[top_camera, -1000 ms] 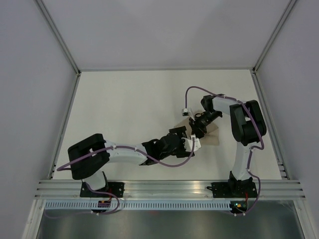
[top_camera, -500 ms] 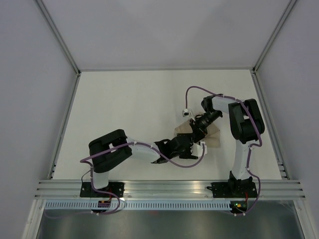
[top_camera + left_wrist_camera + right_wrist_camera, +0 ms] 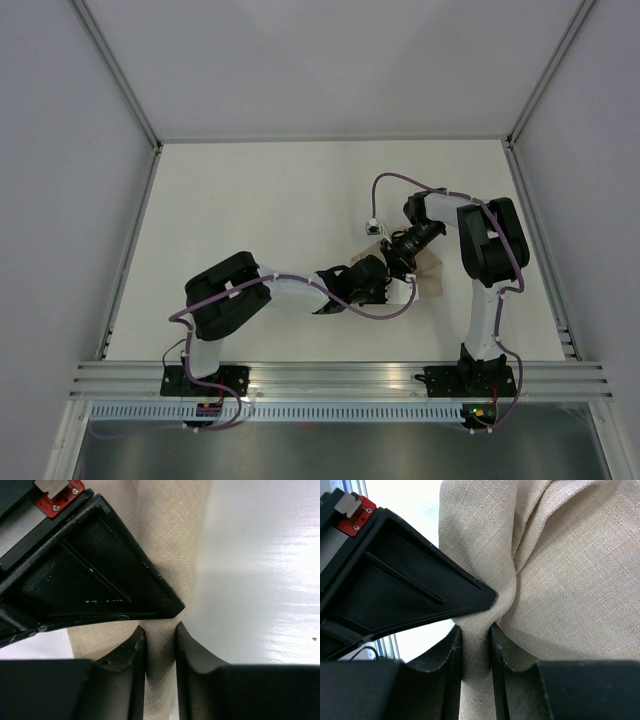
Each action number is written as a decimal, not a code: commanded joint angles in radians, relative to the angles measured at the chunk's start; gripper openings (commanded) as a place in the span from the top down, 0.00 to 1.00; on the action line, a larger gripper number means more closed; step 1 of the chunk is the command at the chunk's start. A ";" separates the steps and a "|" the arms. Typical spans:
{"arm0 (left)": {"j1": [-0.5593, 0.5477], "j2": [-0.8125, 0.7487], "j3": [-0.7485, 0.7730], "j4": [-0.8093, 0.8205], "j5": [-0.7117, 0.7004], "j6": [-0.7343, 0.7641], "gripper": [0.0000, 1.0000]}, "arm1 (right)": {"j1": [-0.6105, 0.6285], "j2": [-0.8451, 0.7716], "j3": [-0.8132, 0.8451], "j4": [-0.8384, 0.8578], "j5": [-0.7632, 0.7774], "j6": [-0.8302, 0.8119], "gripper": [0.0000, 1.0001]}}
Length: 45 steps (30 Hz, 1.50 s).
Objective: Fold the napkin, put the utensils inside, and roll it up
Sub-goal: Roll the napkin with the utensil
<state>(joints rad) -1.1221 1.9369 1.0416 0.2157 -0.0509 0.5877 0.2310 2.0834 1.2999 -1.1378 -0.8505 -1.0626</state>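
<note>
The beige napkin (image 3: 432,277) lies crumpled on the white table, right of centre, mostly hidden under both grippers. My left gripper (image 3: 385,284) reaches in from the left. In the left wrist view it (image 3: 160,642) is shut on a narrow fold of the napkin (image 3: 167,535), with cloth filling the gap between the fingers. My right gripper (image 3: 399,261) comes in from above. In the right wrist view it (image 3: 476,645) is shut on a bunched ridge of the napkin (image 3: 570,575). The two grippers sit almost against each other. The utensils are out of view.
A black wedge-shaped gripper part with a red tag (image 3: 85,575) crowds the upper left of each wrist view. The table (image 3: 260,200) is walled at the back and on both sides. An aluminium rail (image 3: 330,378) runs along the near edge.
My left arm has swung right and its elbow has drawn in. Its gripper has gone from wide open to shut on the napkin's edge. The right gripper has kept its hold, barely moving.
</note>
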 commanded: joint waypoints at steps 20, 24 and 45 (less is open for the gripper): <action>0.039 0.103 0.189 -0.403 0.223 -0.144 0.98 | -0.108 -0.106 0.127 0.009 0.090 0.013 0.43; 0.039 0.122 0.227 -0.462 0.246 -0.160 0.98 | -0.154 -0.147 0.168 0.038 0.076 0.076 0.42; 0.151 0.402 0.623 -0.967 0.569 -0.292 0.98 | -0.549 -0.783 -0.171 0.085 0.002 -0.100 0.42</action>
<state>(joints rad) -0.9798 2.2158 1.6806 -0.5301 0.4103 0.3794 -0.3252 1.3987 1.2259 -1.0618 -0.7967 -1.0637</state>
